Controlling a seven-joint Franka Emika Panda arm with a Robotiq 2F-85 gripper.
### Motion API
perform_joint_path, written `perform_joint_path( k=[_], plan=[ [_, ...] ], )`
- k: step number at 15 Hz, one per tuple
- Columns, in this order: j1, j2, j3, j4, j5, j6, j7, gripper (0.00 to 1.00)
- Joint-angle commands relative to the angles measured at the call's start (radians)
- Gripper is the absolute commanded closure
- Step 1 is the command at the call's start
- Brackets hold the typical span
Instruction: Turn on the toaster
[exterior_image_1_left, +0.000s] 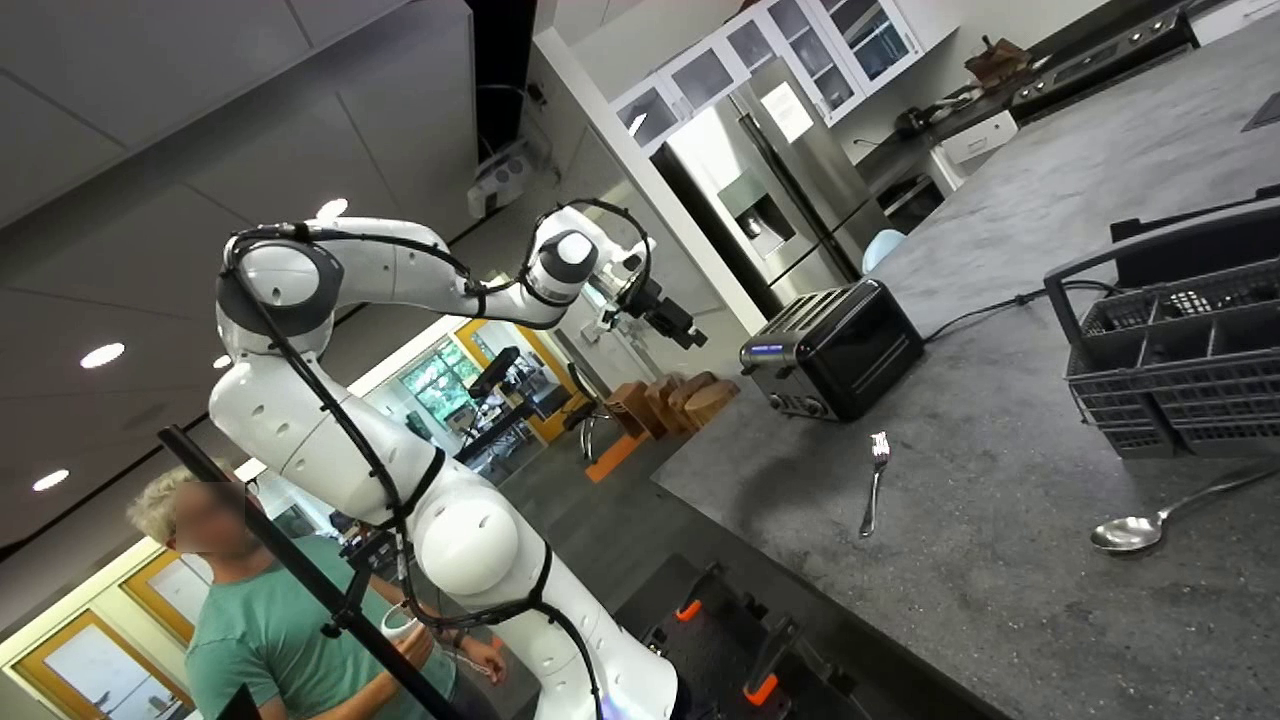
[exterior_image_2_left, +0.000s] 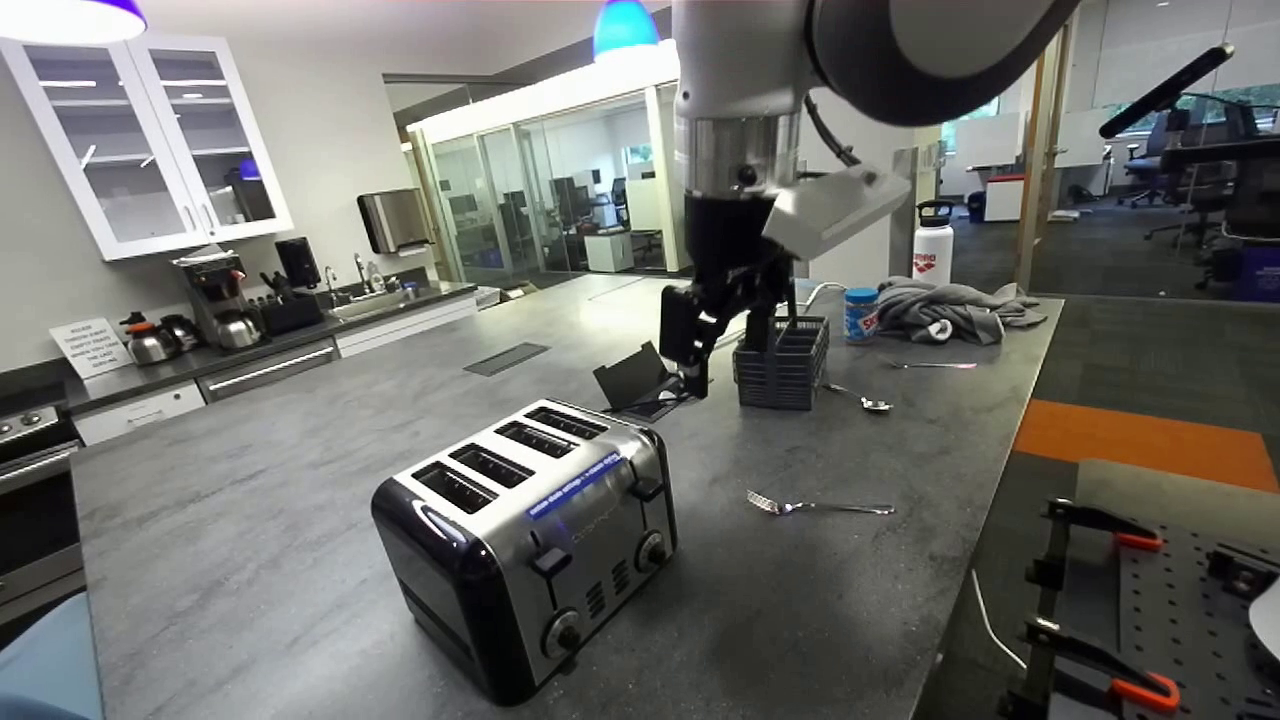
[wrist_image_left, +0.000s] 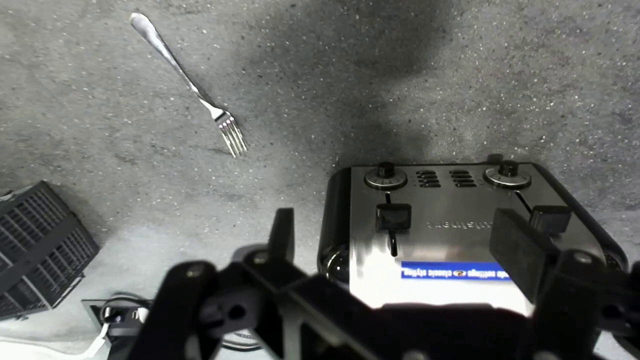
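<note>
My end effector (wrist_image_left: 397, 234) is spread wide, holding nothing; I should close it, centre over a lever (wrist_image_left: 393, 218) of the toaster (wrist_image_left: 450, 201), and press straight down.

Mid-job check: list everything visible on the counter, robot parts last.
toaster: 1, black and silver, on the counter
fork: 1, silver, near the toaster
basket: 1, dark grey, apart from the toaster
spoon: 1, silver, beside the basket
cloth: 1, grey, beyond the basket
utensil: 1, silver, near the cloth, kind unclear
jar: 1, blue, by the cloth
bottle: 1, white, behind the cloth
flap: 1, black, raised, near the basket
cords: at least 2, black and white, near the flap
arm: 1, white, based beside the counter
gripper: 1, black, open, above the toaster
</note>
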Motion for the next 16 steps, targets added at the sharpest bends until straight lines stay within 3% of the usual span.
perform_joint_path(
  k=[1,3,4,10,11,16],
  plan=[
    [-0.003,0.147,-0.013,0.018,-0.109,0.148,0.107,0.00],
    [0.008,0.211,-0.045,0.028,-0.162,0.208,0.144,0.00],
    [0.034,0.155,-0.057,0.002,-0.122,0.169,0.104,0.00],
    [0.038,0.211,-0.085,0.017,-0.184,0.221,0.156,0.00],
    [0.041,0.221,-0.089,0.022,-0.152,0.228,0.149,0.18],
    [0.054,0.259,-0.131,0.042,-0.169,0.267,0.224,0.57]
  ],
)
